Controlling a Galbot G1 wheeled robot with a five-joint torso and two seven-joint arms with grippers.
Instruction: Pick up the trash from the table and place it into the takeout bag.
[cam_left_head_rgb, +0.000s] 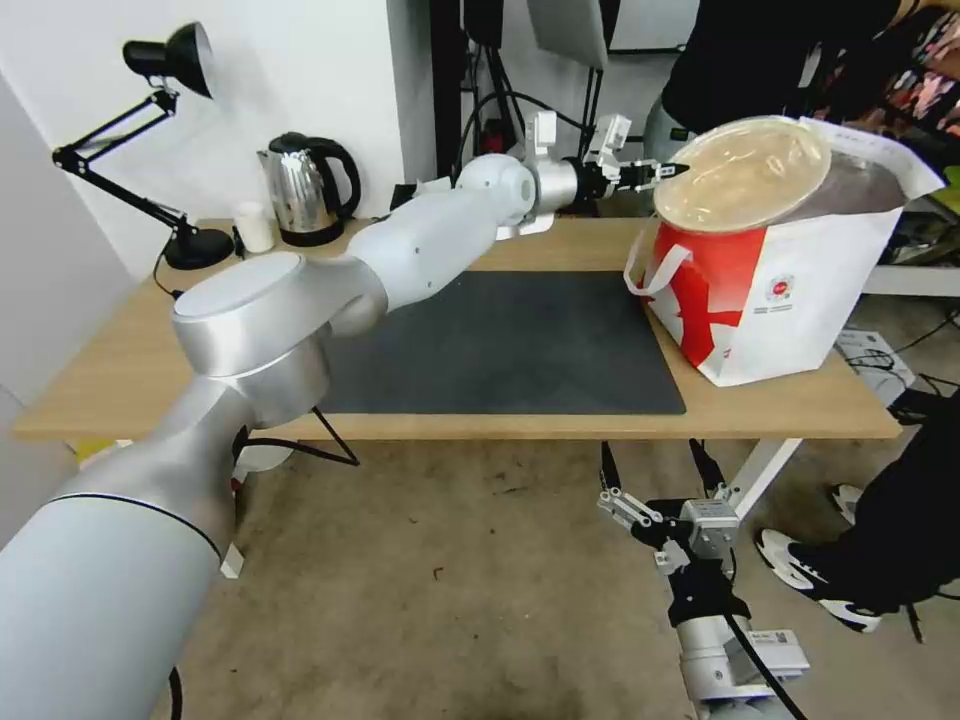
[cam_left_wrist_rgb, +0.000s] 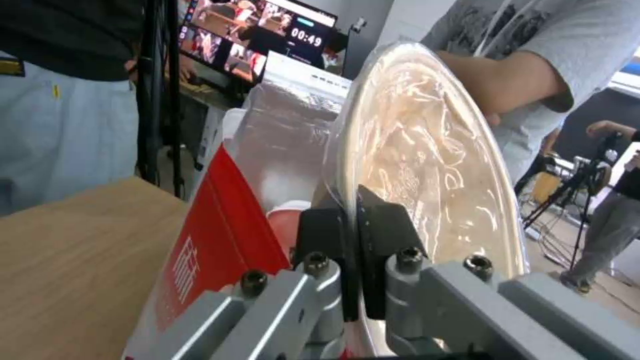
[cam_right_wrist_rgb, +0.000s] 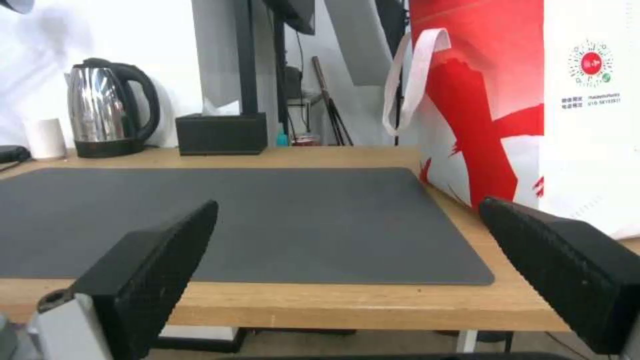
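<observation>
The left hand (cam_left_head_rgb: 668, 172) is extended across the far edge of the desk (cam_left_head_rgb: 120, 370); its fingers are pinched flat on the rim of the beige pulp bowl (cam_left_head_rgb: 742, 172), with only the rim's thickness between the pads (cam_left_wrist_rgb: 390, 225). The bowl is gripped at its 9 o'clock edge and lies tilted across the mouth of the takeout bag (cam_left_head_rgb: 790, 300); the rim grip is probably chosen because the bowl is too wide to span, and the tilt lets the wide bowl enter the opening edge-first. The bowl looks covered by a clear film or lid; it is not yet inside the bag, so release appears premature until it sinks lower.

The takeout bag stands upright at the 3 o'clock end of the desk, just beside the dark grey mat (cam_left_head_rgb: 500, 340); the foil lining (cam_left_wrist_rgb: 287, 130) is exposed, which keeps the mouth open for loading. A red-and-white item (cam_left_wrist_rgb: 283, 217) shows inside the bag below the bowl; its identity cannot be confirmed.

The right hand (cam_left_head_rgb: 640, 515) is held level in front of the desk edge, above table height, at about 5 o'clock, clear of the working area; its fingers (cam_right_wrist_rgb: 153, 270) are spread wide and grip nothing.

A kettle (cam_left_head_rgb: 305, 190), a lamp (cam_left_head_rgb: 150, 130) and a small white cup (cam_left_head_rgb: 255, 228) stand at the far 10 o'clock corner; a black tissue box (cam_right_wrist_rgb: 220, 132) sits beside the kettle.
</observation>
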